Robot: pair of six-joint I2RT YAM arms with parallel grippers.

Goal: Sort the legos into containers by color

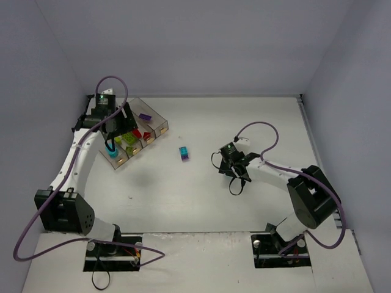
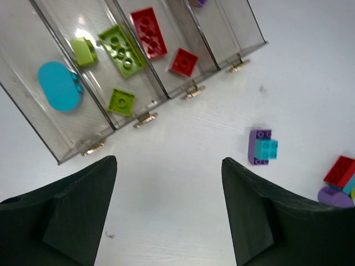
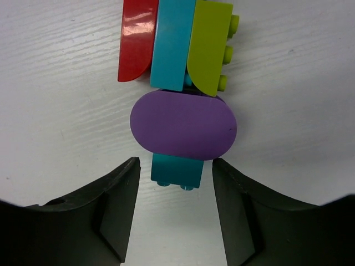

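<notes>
Looking down your right pincer (image 3: 175,164), you have a clump of bricks (image 3: 172,50) dead ahead on the table: red, cyan and lime slabs side by side, a purple oval plate (image 3: 183,124) across them, and a cyan brick (image 3: 175,172) poking out toward you. That cyan brick sits between the two fingertips with a sliver of table showing on each side, so the jaws are narrow but touch nothing. The clump's long axis runs straight away from the pincer, in line with the fingers, so I judge a squeeze would catch only the near cyan end. Your left pincer (image 2: 169,160) stands wide and empty just short of the bins (image 2: 66,132), which hold cyan, lime and red pieces — the clump lies well apart from it, with a purple-and-cyan pair (image 2: 262,147) between.
</notes>
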